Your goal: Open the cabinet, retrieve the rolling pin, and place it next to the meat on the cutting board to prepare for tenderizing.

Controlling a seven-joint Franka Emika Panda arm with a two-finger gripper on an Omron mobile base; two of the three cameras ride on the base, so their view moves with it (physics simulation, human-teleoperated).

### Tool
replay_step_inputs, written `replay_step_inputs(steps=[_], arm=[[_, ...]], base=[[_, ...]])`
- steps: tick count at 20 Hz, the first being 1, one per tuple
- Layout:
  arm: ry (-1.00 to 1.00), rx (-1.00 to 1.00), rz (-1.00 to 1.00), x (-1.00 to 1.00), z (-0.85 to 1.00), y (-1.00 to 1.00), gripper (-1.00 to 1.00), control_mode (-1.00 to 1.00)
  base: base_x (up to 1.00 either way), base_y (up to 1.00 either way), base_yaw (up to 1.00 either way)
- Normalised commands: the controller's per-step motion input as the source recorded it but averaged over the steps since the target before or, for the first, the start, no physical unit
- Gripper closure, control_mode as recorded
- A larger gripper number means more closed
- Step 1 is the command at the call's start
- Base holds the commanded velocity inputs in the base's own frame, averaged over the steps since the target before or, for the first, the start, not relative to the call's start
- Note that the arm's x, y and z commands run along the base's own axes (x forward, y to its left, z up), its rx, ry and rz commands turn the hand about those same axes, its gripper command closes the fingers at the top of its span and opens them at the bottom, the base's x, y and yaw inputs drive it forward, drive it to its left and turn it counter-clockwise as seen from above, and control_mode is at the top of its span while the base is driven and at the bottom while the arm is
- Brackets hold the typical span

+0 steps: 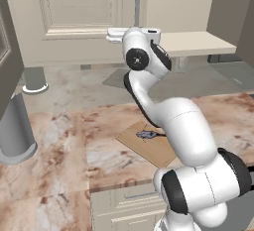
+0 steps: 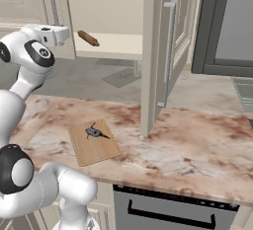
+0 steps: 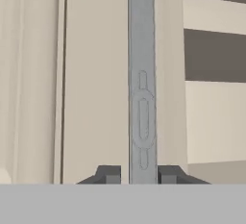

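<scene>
While our gripper [image 3: 142, 174] pinches the left door's handle [image 3: 142, 74] so we can swing it, the cabinet [image 2: 163, 41] already stands open on the right. 1 rolling pin [image 2: 88, 38] lies on its shelf; the meat [image 2: 95, 133] rests on the cutting board [image 2: 101, 152].

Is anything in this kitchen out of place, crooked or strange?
Nothing looks spilled or damaged. The cutting board lies askew to the counter edge, the meat on it. The rolling pin lies on the cabinet shelf, right door open. The gripper is shut on the left door's handle.
</scene>
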Motion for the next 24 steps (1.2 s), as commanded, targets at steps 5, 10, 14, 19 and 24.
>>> replay_step_inputs(steps=[5, 10, 14, 19, 24], arm=[[0.0, 0.0, 0.04, -0.41, -0.05, 0.57, 1.0, -1.0], [0.0, 0.0, 0.05, -0.53, -0.02, 0.59, 1.0, -1.0], [0.0, 0.0, 0.08, -0.66, -0.03, 0.65, 1.0, -1.0], [0.0, 0.0, 0.08, -0.69, -0.08, 0.73, 1.0, -1.0], [0.0, 0.0, 0.08, -0.65, -0.13, 0.79, 1.0, -1.0]], base=[[0.0, 0.0, 0.0], [0.0, 0.0, 0.0], [0.0, 0.0, 0.0], [0.0, 0.0, 0.0], [0.0, 0.0, 0.0]])
